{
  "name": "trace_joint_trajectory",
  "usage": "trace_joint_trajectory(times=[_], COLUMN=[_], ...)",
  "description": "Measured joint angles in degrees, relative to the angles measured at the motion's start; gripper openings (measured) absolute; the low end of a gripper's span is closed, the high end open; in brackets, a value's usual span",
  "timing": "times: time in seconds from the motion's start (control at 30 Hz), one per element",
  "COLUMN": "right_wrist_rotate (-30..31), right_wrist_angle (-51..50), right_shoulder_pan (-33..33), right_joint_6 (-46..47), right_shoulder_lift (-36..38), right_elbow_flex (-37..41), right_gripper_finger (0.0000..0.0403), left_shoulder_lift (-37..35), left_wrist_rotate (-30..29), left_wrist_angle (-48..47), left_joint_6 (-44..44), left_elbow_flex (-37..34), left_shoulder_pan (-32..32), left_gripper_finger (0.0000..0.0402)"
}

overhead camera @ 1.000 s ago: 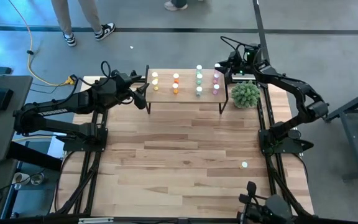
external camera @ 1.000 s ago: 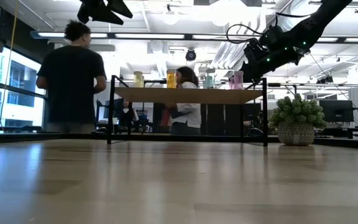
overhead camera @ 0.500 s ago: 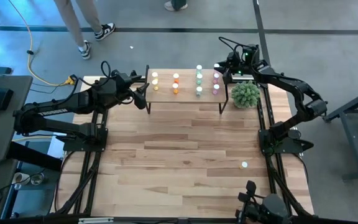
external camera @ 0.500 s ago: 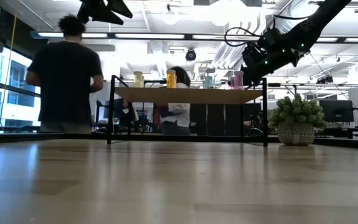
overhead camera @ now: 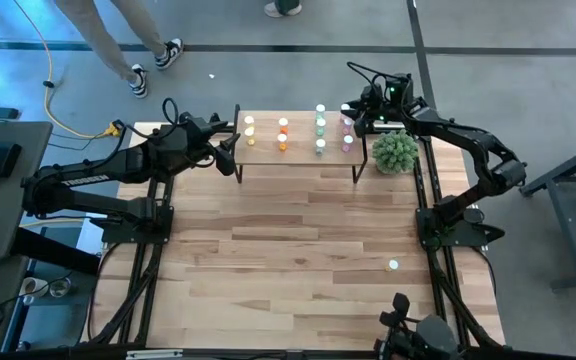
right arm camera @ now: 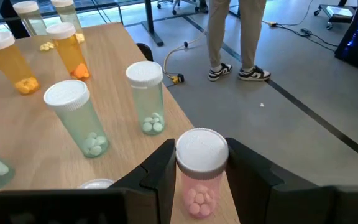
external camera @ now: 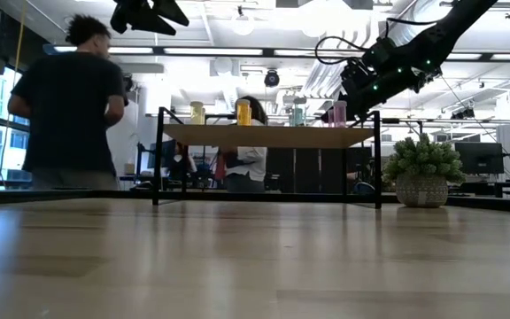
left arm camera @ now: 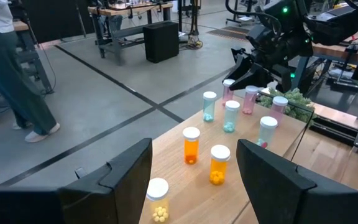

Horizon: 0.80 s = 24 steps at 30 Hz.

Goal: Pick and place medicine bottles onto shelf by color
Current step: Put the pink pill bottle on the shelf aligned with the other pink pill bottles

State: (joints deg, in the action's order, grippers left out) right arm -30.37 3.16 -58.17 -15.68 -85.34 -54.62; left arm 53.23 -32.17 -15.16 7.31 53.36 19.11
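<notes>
No readable text, labels, brand names, numbers or signs appear anywhere. The medicine bottles [right arm camera: 201, 174] on the shelf [overhead camera: 298, 155] carry no legible labels, and nothing on the table [overhead camera: 288, 260] or in the room behind can be read.

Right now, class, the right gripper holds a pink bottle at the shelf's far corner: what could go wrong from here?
1. The right gripper grips the pink bottle just beside the shelf edge; released there, it may tip off.
2. Green bottles stand close by; a sideways move could topple them.
3. One bottle lies alone on the table, possibly overlooked.
</notes>
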Motion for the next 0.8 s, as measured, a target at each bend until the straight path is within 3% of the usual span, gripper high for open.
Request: trace_joint_trajectory(times=[0.8], right_wrist_rotate=[3.3], right_wrist_angle=[-1.42], right_shoulder_pan=[0.07], right_joint_6=[0.15], right_shoulder_lift=[1.25], right_elbow_flex=[0.1], right_gripper_finger=[0.0113], left_shoulder_lift=[0.0], left_wrist_rotate=[0.01], left_wrist_angle=[-0.02], left_joint_6=[-0.02], left_elbow_flex=[-0.01], left_shoulder_pan=[0.0], left_gripper_finger=[0.0225])
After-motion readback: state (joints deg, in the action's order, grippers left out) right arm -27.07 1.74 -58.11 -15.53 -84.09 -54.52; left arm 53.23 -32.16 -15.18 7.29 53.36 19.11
